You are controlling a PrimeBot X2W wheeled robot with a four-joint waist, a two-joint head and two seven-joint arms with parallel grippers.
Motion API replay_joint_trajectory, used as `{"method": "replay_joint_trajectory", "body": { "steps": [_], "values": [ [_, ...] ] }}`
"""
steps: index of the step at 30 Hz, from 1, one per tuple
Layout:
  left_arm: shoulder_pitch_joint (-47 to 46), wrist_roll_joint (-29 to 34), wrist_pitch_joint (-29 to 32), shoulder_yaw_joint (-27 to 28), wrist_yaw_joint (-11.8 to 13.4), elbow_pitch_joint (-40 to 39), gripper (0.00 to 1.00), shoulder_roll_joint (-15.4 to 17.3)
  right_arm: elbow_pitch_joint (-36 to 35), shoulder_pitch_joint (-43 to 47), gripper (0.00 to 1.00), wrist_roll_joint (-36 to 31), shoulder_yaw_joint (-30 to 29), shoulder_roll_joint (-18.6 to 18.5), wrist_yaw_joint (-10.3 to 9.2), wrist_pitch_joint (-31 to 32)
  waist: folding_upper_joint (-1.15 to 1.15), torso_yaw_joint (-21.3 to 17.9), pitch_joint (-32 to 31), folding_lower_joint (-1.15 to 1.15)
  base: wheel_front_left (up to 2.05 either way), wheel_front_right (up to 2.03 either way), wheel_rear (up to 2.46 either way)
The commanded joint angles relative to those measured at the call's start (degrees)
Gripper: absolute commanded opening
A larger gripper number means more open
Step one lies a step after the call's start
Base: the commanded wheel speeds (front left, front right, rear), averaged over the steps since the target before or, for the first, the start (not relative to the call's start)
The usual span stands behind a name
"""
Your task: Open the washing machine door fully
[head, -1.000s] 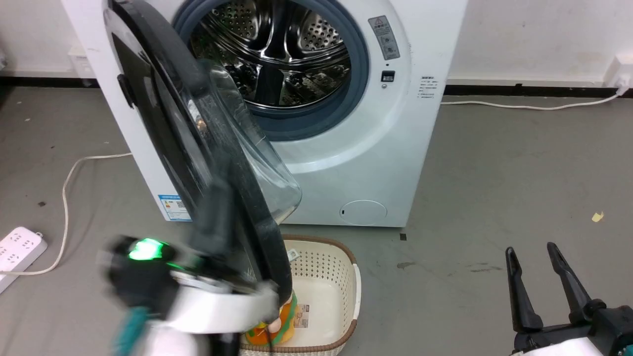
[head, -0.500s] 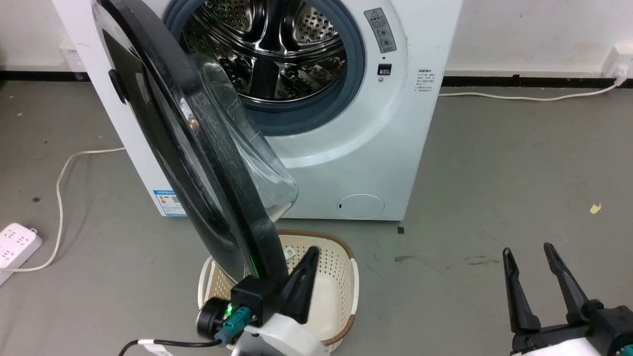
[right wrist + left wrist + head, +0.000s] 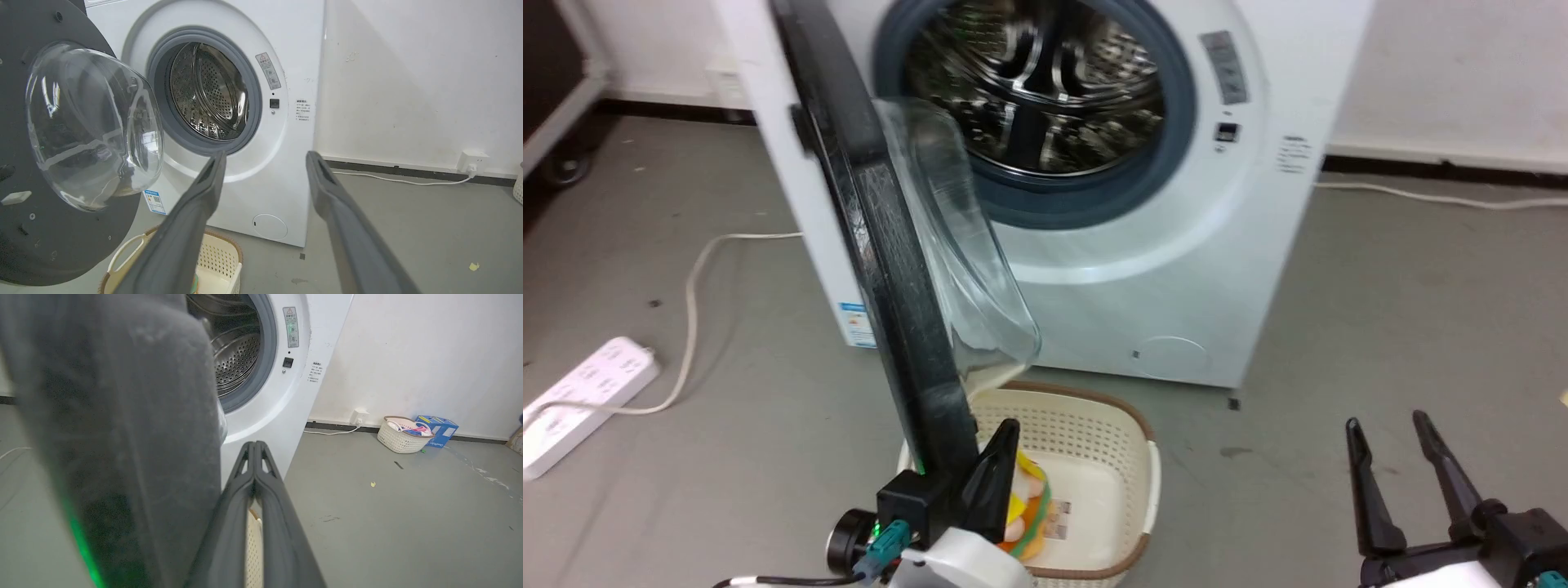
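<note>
The washing machine door (image 3: pixel 882 245) stands swung out from the white machine (image 3: pixel 1176 269), its black rim seen almost edge-on and its clear glass bowl (image 3: pixel 968 245) bulging toward the steel drum (image 3: pixel 1037 90). My left gripper (image 3: pixel 1006 429) is shut with nothing in it, its fingers lying close beside the inner side of the door's lower rim. In the left wrist view the shut gripper (image 3: pixel 254 446) points at the machine, with the dark door (image 3: pixel 122 437) looming on the left. My right gripper (image 3: pixel 1387 425) hangs open at the lower right, apart from the door (image 3: pixel 61 253), and its own view looks between its fingertips (image 3: pixel 265 157).
A cream basket (image 3: pixel 1147 490) with an orange and yellow item (image 3: pixel 1029 506) sits on the floor under the door's lower edge. A white power strip (image 3: pixel 580 400) and its cable (image 3: pixel 698 278) lie to the left. A second basket (image 3: pixel 402 435) and blue box (image 3: pixel 437 424) stand by the wall.
The whole head view has shifted, so the camera moved. My left arm went from a blur at the door's outer side to its lower rim. The door now shows more edge-on.
</note>
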Motion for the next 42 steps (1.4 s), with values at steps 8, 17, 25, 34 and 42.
{"method": "replay_joint_trajectory", "body": {
  "steps": [8,17,25,34,42],
  "values": [
    [3.66,-0.75,-0.96,2.83,1.76,-2.0,0.0,2.64,0.91,1.04,1.0,0.7,0.87,0.23,0.05,-0.25,0.0,7.93,-1.59,0.0,0.0,0.0,0.0],
    [2.99,-3.07,-0.82,8.54,3.48,-2.61,0.0,6.36,1.52,1.13,1.0,0.0,2.71,0.24,0.05,-0.25,0.0,12.7,0.09,0.0,0.0,0.0,0.0],
    [-1.25,-6.12,-0.22,15.1,4.17,-1.73,0.0,10.99,0.96,-1.0,1.0,-1.55,3.27,-0.47,0.05,-0.25,0.0,13.47,6.56,0.0,0.0,0.0,0.0],
    [-8.94,-11.29,-0.59,26.09,3.83,5.4,0.0,19.21,0.37,-4.42,1.0,-1.67,2.69,-2.96,0.05,-0.25,0.0,11.88,14.67,0.0,0.0,0.0,0.0],
    [-15.4,-13.23,-1.24,30.13,2.21,13.35,0.0,23.15,-0.07,-6.21,1.0,-1.49,2.52,-4.25,0.05,-0.25,0.0,10.92,17.91,0.0,0.0,0.0,0.0]
  ]
}}
